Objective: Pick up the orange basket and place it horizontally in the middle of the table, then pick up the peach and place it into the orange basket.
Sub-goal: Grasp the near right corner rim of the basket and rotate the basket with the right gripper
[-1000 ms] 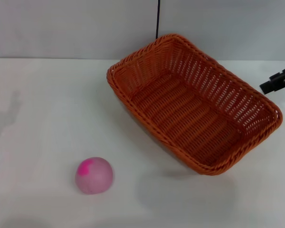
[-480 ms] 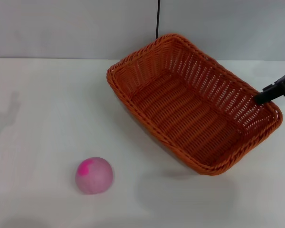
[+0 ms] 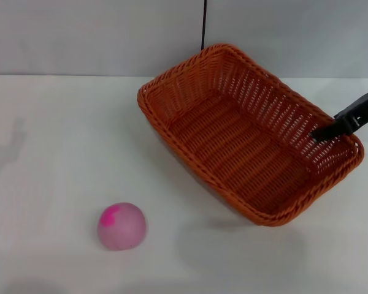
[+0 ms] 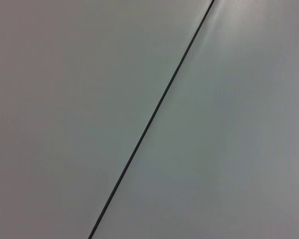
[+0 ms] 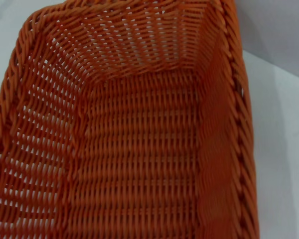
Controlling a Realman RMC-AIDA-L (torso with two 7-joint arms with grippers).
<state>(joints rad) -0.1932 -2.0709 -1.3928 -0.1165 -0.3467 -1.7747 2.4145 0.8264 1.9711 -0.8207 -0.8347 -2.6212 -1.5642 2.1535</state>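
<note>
The orange basket [image 3: 239, 147] sits empty and at a slant on the table [image 3: 61, 141], towards the back right. My right gripper [image 3: 329, 128] comes in from the right edge, and its dark tip reaches over the basket's right rim into the inside. In the right wrist view the basket [image 5: 139, 149] fills nearly the whole picture, woven floor and sloping walls seen from close above. The peach [image 3: 122, 226], pale pink with a magenta blotch, lies alone at the front left, far from the gripper. My left gripper does not show in any view.
A grey-white wall with a dark vertical seam [image 3: 203, 24] stands behind the table. The left wrist view holds only that wall and the seam [image 4: 149, 124]. Bare white tabletop stretches between the peach and the basket.
The right gripper has moved left and slightly down, from outside the basket's right rim to over and inside it. Basket and peach have stayed put.
</note>
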